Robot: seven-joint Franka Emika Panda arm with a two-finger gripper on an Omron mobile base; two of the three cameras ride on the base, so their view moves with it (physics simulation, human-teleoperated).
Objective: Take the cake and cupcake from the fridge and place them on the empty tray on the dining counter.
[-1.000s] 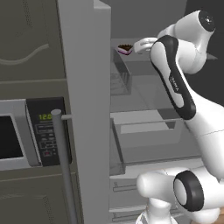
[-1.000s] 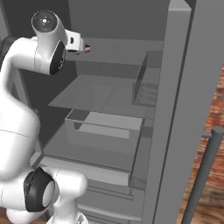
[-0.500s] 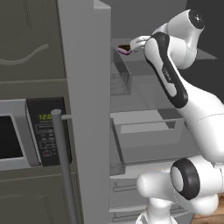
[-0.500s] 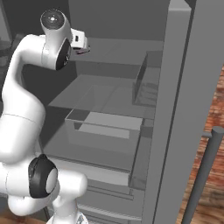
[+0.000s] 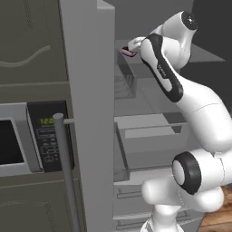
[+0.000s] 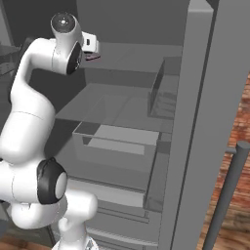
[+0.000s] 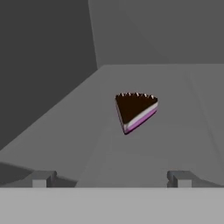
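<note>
Just ahead of the tool point(image 7: 111, 179), whose two grey fingertips point(image 7: 41, 178) stand wide apart with nothing between them, a bare grey shelf point(image 7: 175, 144) runs away toward the back of the fridge point(image 5: 86, 90). The cake point(image 7: 135, 110) sits on that shelf, well beyond the tips and a little to the right of the line between them, its point turned toward the tool, dark chocolate top up, pink and white side showing. Past it the shelf meets the flat grey rear wall, with a darker side wall to the tool's left.

From the left base view the arm reaches high into the open fridge, the wrist close to the cake point(image 5: 128, 50) on the top shelf. Below the tool hang clear door bins point(image 5: 124, 81) and a clear drawer point(image 5: 149, 131), and farther down, more drawers. The near fridge door stands open, its round bar handle point(image 5: 68, 176) toward me. To the left of it sits a microwave point(image 5: 27, 136) set in dark cabinets; its green display is lit but the digits are too small to read for sure. In the right base view, reddish wood flooring point(image 6: 239, 146) shows past the other door.
</note>
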